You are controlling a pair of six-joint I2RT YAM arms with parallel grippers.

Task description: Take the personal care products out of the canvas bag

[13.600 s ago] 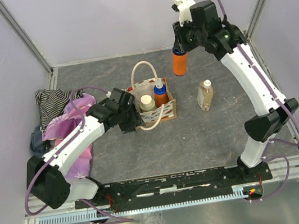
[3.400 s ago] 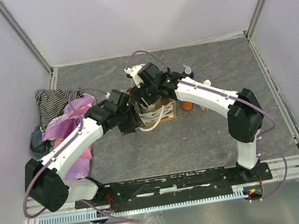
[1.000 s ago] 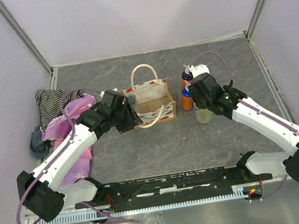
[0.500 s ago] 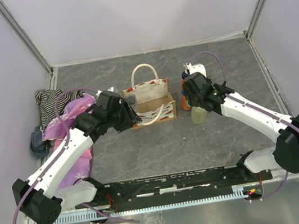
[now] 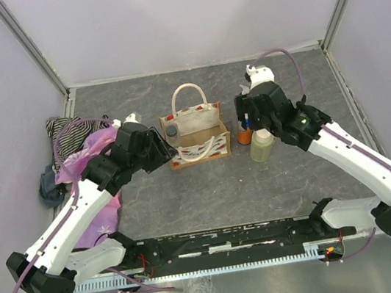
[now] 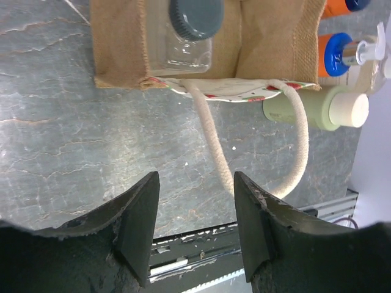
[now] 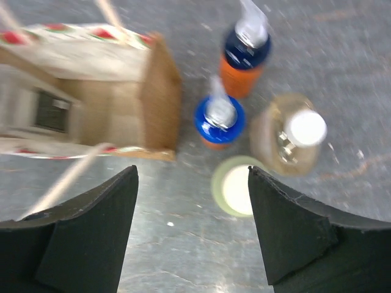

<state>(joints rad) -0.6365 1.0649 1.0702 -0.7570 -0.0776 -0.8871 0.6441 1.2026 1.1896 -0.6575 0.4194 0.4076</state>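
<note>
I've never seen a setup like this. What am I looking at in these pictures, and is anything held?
Two white robot arms are bolted to a grey table. One picture looks down from above; the other two come from a camera on each wrist, the dark shapes being its fingers. The left gripper and right gripper are open, empty. The canvas bag holds one clear bottle with a dark cap. To its right stand two orange pump bottles and two pale bottles. Cloths lie to its left.

Ahead of my right claw (image 7: 192, 207), four bottles (image 7: 220, 121) crowd together to the right of the bag (image 7: 160, 104), one close beside a finger (image 7: 293, 235). Bare table (image 7: 159, 244) lies open beside the other.
</note>
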